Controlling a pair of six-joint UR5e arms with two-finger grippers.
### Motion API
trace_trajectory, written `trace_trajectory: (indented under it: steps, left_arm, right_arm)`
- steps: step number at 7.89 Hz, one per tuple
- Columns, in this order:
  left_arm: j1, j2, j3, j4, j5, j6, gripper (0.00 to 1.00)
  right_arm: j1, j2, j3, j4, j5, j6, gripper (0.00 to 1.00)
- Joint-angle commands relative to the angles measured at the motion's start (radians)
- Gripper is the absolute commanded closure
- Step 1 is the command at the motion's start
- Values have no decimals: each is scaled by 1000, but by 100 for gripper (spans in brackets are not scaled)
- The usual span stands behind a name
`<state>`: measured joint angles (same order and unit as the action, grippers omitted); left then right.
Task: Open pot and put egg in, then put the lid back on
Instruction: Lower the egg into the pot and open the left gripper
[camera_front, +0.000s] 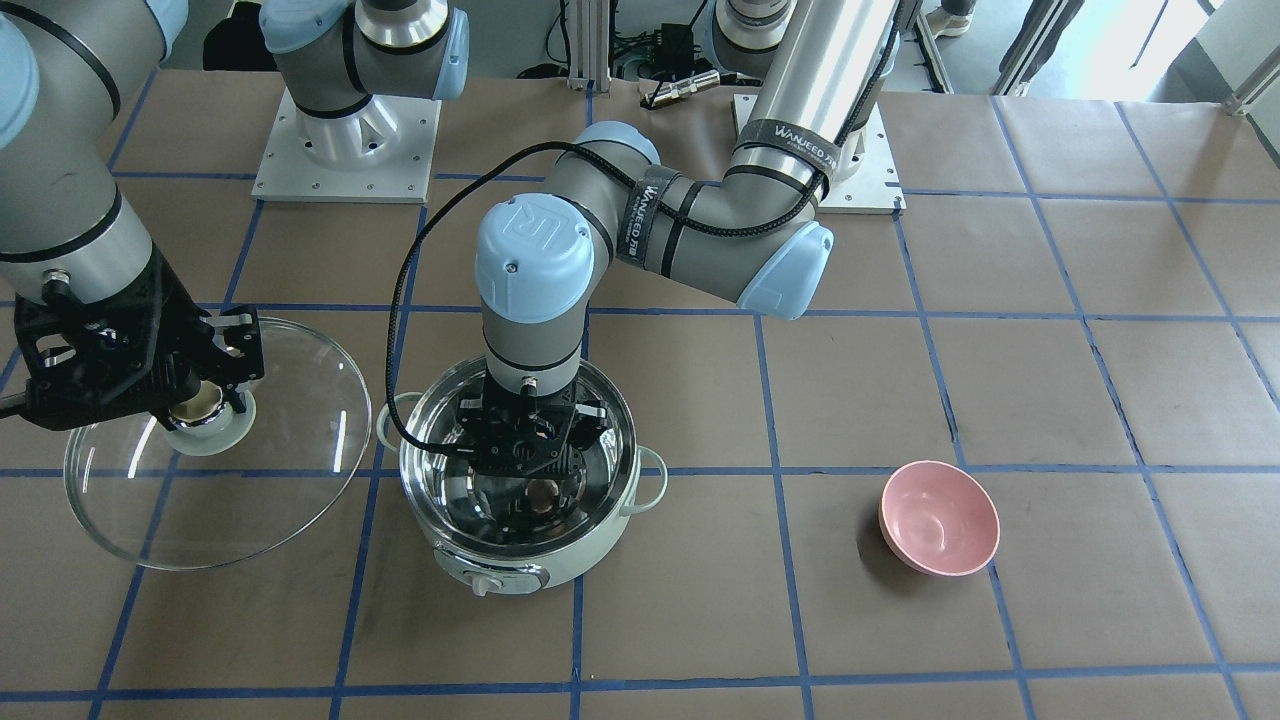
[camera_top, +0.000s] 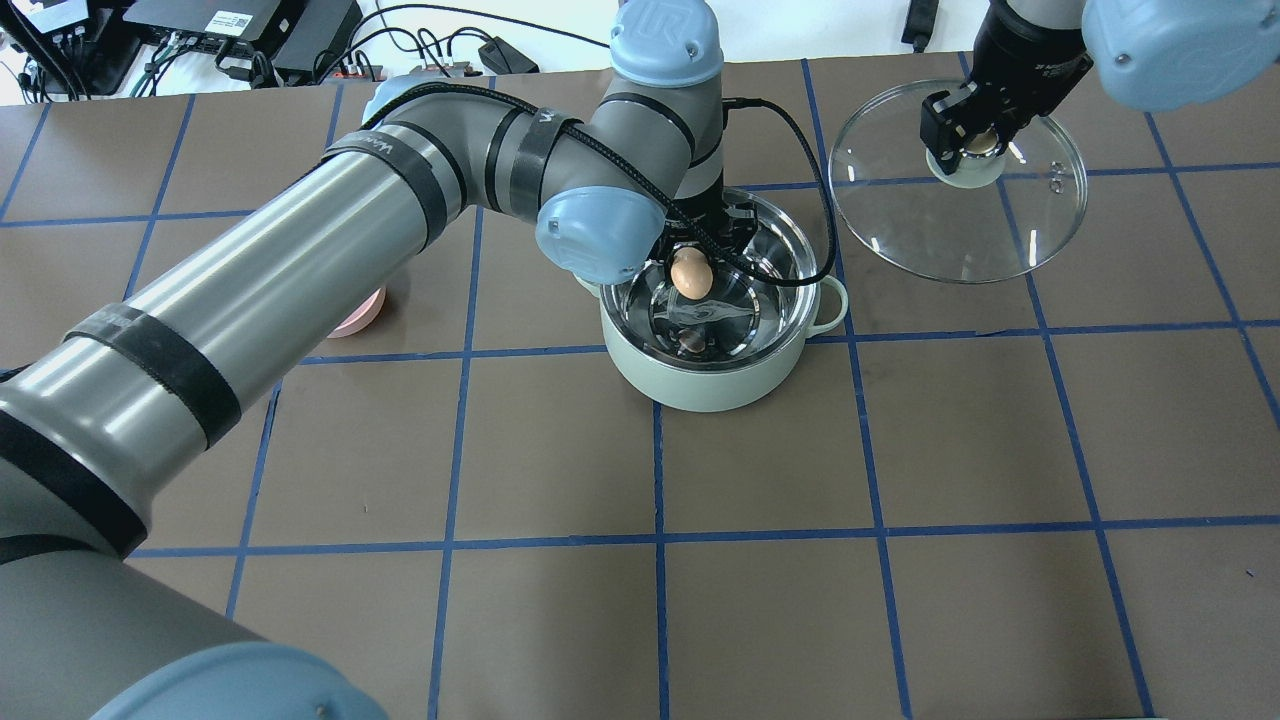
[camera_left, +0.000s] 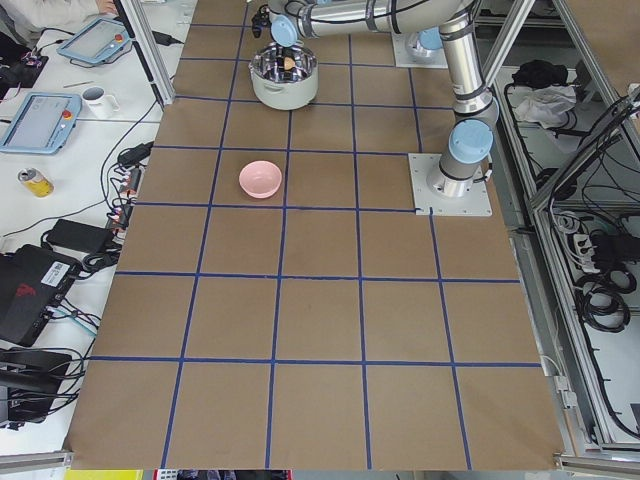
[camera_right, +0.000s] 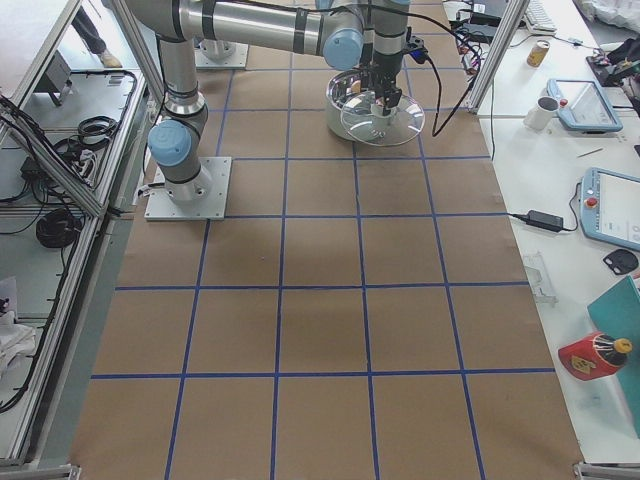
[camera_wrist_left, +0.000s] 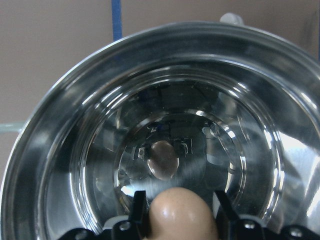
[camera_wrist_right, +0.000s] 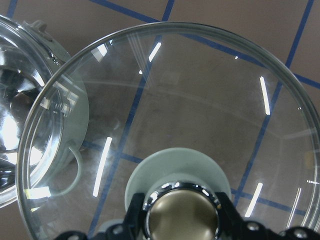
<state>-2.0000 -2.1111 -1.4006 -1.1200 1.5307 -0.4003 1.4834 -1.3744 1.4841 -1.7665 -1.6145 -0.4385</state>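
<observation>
My left fingers (camera_wrist_left: 139, 212) pinch the egg (camera_wrist_left: 183, 214) inside the pot (camera_wrist_left: 45, 165), above its steel bottom. I'd lower it close, then let go gently. My right fingers (camera_wrist_right: 133, 220) clamp the knob (camera_wrist_right: 181, 215) of the lid (camera_wrist_right: 200, 110), held beside the pot.

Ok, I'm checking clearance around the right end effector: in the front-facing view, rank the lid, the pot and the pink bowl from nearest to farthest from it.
1. The lid, view's left: the right end effector grips its knob.
2. The pot, centre, just beside the lid.
3. The pink bowl, well off on the view's right.
</observation>
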Motion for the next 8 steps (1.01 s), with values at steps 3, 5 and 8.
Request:
trace_trajectory:
  steps: [3, 5, 8]
  left_arm:
    - [-5, -55, -5, 35, 0, -6, 100]
    - [-5, -66, -6, 39, -1, -8, 100]
    - [-16, -73, -9, 37, -1, -6, 100]
  right_arm:
    - [0, 0, 1, 1, -1, -40, 100]
    - [0, 0, 2, 1, -2, -40, 100]
    - [0, 0, 2, 4, -2, -42, 100]
